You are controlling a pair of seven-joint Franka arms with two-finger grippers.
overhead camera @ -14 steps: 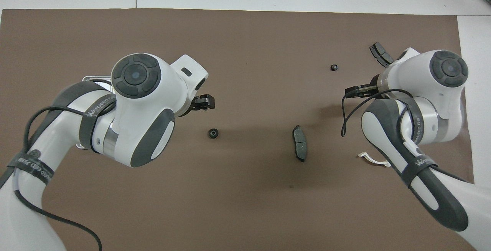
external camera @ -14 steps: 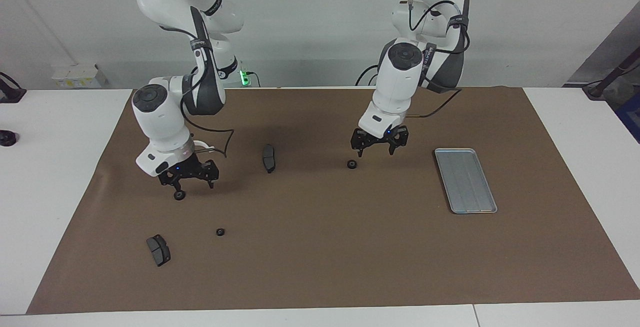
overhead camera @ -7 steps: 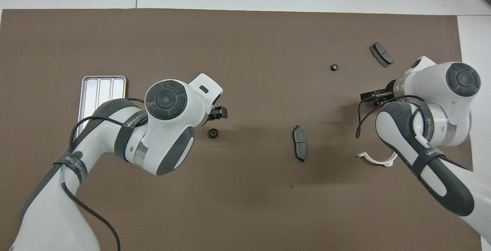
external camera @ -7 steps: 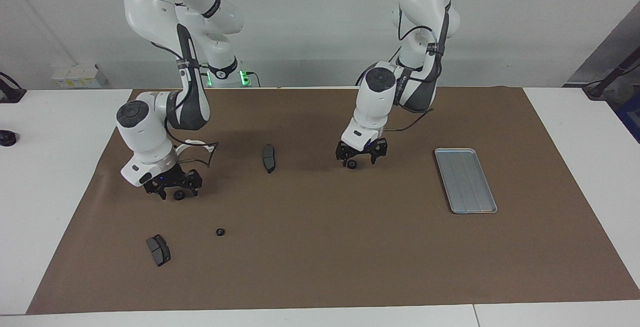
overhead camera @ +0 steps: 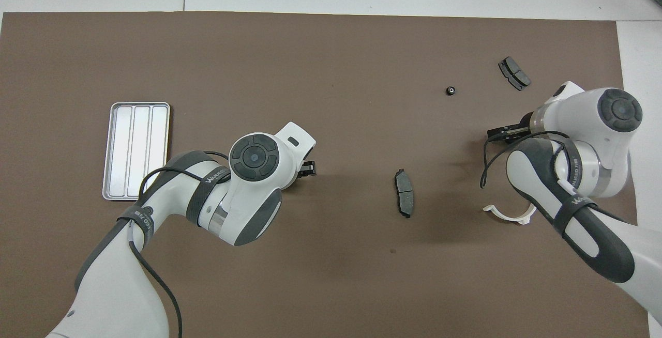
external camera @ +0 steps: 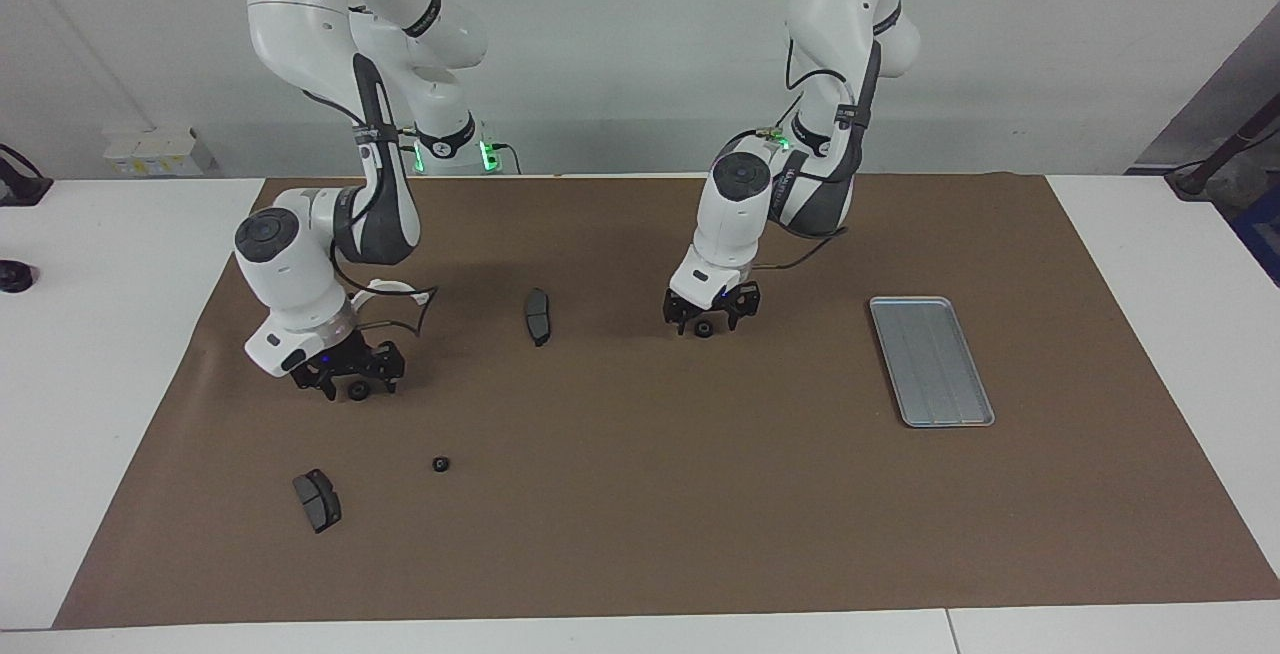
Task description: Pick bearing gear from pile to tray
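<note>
Three small black bearing gears lie on the brown mat. My left gripper (external camera: 705, 321) is low on the mat, open, with its fingers on either side of one gear (external camera: 704, 329). My right gripper (external camera: 357, 383) is also low and open, astride a second gear (external camera: 357, 392). In the overhead view both hands, the left (overhead camera: 309, 168) and the right (overhead camera: 499, 134), hide these gears. The third gear (external camera: 440, 463) (overhead camera: 450, 90) lies loose, farther from the robots. The silver tray (external camera: 931, 362) (overhead camera: 135, 150) lies empty toward the left arm's end.
One dark brake pad (external camera: 537, 315) (overhead camera: 404, 199) lies between the two grippers. Another brake pad (external camera: 317, 500) (overhead camera: 513, 73) lies far out at the right arm's end. A white half-ring bracket (external camera: 386, 286) (overhead camera: 509, 217) lies beside the right arm's wrist, nearer the robots.
Both grippers have come down from above the mat to mat level, each around its gear. The left hand also moved toward the right arm's end. The gears have not moved.
</note>
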